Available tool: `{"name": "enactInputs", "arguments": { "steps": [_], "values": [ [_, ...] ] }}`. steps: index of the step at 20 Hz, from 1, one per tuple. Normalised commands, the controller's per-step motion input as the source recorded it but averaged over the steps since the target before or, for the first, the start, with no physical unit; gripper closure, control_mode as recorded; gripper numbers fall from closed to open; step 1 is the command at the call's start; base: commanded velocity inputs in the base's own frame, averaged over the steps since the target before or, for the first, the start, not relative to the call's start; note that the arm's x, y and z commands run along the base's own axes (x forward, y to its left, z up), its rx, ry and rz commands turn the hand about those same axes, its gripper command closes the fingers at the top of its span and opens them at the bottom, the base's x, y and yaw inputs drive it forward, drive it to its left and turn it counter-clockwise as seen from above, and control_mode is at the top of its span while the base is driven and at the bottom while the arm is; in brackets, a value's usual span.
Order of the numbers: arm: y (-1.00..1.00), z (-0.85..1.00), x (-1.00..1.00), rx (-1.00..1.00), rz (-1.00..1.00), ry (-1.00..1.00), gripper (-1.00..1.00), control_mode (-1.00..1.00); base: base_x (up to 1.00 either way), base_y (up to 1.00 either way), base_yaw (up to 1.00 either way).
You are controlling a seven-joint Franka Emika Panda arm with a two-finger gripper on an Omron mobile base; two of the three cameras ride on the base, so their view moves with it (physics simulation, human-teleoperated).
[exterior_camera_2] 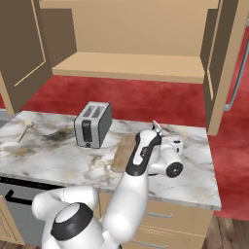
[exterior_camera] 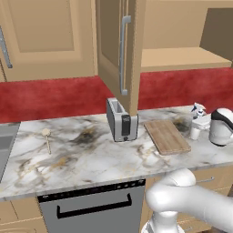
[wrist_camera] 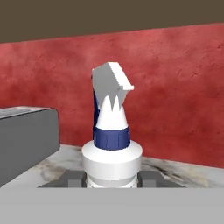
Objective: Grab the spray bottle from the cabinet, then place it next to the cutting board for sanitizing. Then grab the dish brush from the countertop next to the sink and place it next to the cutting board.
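The spray bottle (wrist_camera: pixel 111 131), white with a blue collar and a grey trigger head, stands upright between my fingertips (wrist_camera: pixel 72 179). My gripper (wrist_camera: pixel 111 178) is open around its body. In the left base view the spray bottle (exterior_camera: pixel 197 122) is on the countertop (exterior_camera: pixel 86 154), just right of the brown cutting board (exterior_camera: pixel 166 135), with the gripper (exterior_camera: pixel 203 125) at its right side. From the right base view my arm hides much of the cutting board (exterior_camera_2: pixel 123 151), and the bottle's head (exterior_camera_2: pixel 156 127) pokes up behind it. The dish brush (exterior_camera: pixel 47 136) lies on the marble near the sink (exterior_camera: pixel 5 144).
A grey toaster (exterior_camera: pixel 122 120) stands left of the board. The cabinet (exterior_camera: pixel 182 59) hangs open above, its door (exterior_camera: pixel 119 54) jutting out over the toaster and its shelf bare. A dishwasher front (exterior_camera: pixel 91 207) sits below the counter edge.
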Motion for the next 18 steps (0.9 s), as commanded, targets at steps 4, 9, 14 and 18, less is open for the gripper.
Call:
{"name": "enactInputs", "arguments": {
  "steps": [4, 9, 14, 18],
  "values": [
    [-0.13, -0.23, 0.11, 0.00, 0.07, 0.00, 1.00, -1.00, 0.00, 0.00, 0.00],
    [-0.08, -0.20, 0.06, 0.00, 0.07, 0.00, 1.00, -1.00, 0.00, 0.00, 0.00],
    [-0.01, -0.18, 0.01, 0.00, 0.05, 0.00, 1.00, -1.00, 0.00, 0.00, 0.00],
    [0.00, -0.20, 0.01, 0.00, 0.03, 0.00, 1.00, -1.00, 0.00, 0.00, 0.00]
  ]
}}
